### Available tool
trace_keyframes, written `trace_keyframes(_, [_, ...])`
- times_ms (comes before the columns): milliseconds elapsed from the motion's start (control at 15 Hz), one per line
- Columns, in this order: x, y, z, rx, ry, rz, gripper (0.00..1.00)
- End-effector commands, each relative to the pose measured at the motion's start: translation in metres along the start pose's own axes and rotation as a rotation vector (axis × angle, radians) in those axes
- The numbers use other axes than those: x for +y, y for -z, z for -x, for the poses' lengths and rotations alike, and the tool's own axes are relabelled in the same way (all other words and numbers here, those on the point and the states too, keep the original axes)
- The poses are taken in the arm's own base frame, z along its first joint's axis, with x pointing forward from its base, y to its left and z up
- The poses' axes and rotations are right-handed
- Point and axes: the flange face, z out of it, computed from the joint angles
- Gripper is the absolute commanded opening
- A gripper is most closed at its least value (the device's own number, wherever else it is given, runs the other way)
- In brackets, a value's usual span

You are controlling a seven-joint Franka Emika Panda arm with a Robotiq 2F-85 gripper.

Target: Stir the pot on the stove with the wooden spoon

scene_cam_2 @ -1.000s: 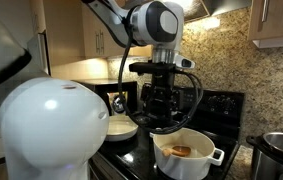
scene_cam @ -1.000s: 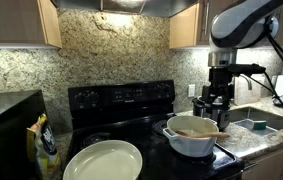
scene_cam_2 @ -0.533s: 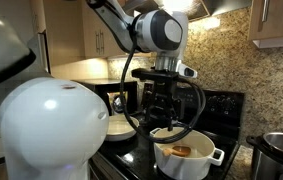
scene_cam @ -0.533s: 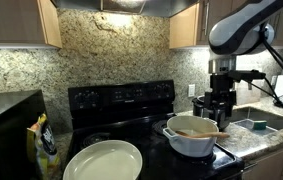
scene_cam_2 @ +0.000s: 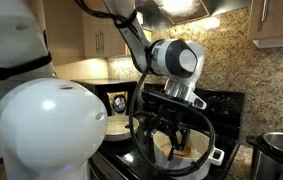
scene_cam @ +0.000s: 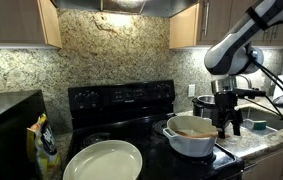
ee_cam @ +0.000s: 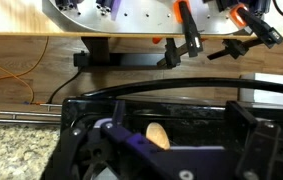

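Observation:
The white pot (scene_cam: 189, 141) stands on the black stove (scene_cam: 121, 104), at its front corner. The wooden spoon (scene_cam: 197, 130) leans in the pot. My gripper (scene_cam: 229, 122) hangs low beside the pot, by the spoon's handle end. In an exterior view my gripper (scene_cam_2: 175, 138) covers much of the pot (scene_cam_2: 209, 158). In the wrist view the fingers (ee_cam: 161, 140) are spread wide, with a rounded tan end of the spoon (ee_cam: 158, 134) between them, not clamped.
A large pale dish (scene_cam: 103, 160) sits on the stove's front. A yellow and black bag (scene_cam: 45, 146) stands on the counter beside it. A steel pot (scene_cam_2: 281, 152) stands beyond the white pot. A sink (scene_cam: 261, 122) lies behind my gripper.
My arm has dropped and tilted. The gripper has come down from above the pot to the level of its rim, by the spoon. Pot and spoon have not moved.

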Motion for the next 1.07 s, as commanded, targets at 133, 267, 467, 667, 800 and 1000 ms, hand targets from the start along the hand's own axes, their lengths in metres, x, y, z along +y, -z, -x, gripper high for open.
trace_keyframes(133, [0.018,-0.022,-0.034,-0.039,0.031,-0.043,1.00])
trace_keyframes(267, [0.023,-0.017,-0.043,-0.038,0.017,-0.024,1.00])
trace_keyframes(467, [0.031,-0.004,-0.051,-0.029,-0.002,-0.003,1.00])
trace_keyframes(667, [0.032,0.004,-0.055,-0.025,0.006,0.004,1.00])
trace_keyframes(800, [0.030,0.004,-0.058,-0.034,0.018,-0.001,0.74])
trace_keyframes(1000, [0.027,0.002,-0.060,-0.050,0.045,0.000,0.53])
